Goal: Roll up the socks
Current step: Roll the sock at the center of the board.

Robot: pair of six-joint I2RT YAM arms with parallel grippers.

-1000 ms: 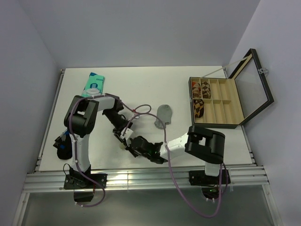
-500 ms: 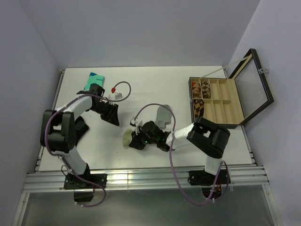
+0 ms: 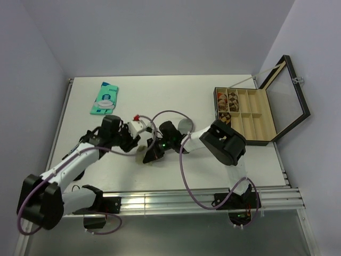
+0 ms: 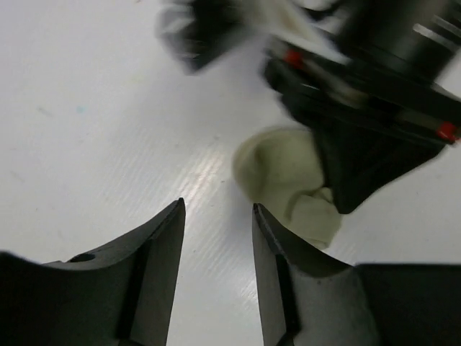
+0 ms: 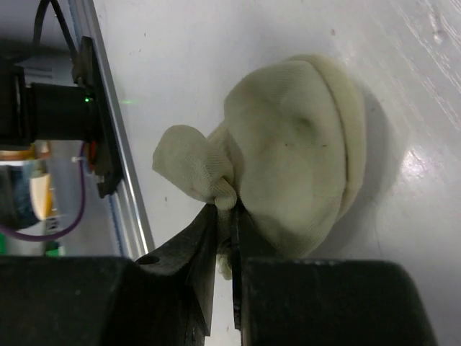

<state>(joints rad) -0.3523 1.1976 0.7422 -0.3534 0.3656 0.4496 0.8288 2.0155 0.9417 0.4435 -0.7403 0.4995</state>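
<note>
Half balled at centre frame: beige sock (image 5: 295, 180), loose fold clamped in right gripper (image 5: 225, 209). Bring left gripper (image 4: 217, 210), jaws apart and empty, onto the bundle's rim; tuck cuff over snugly, avoiding any drag.

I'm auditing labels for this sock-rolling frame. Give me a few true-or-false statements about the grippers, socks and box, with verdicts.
1. The right gripper pinches the beige sock. True.
2. The left gripper holds the grey sock. False: its jaws are open and empty, and the grey sock lies on the table.
3. The compartment box has its lid shut. False: the lid stands open.
4. The teal packet lies at the table's far left. True.
</note>
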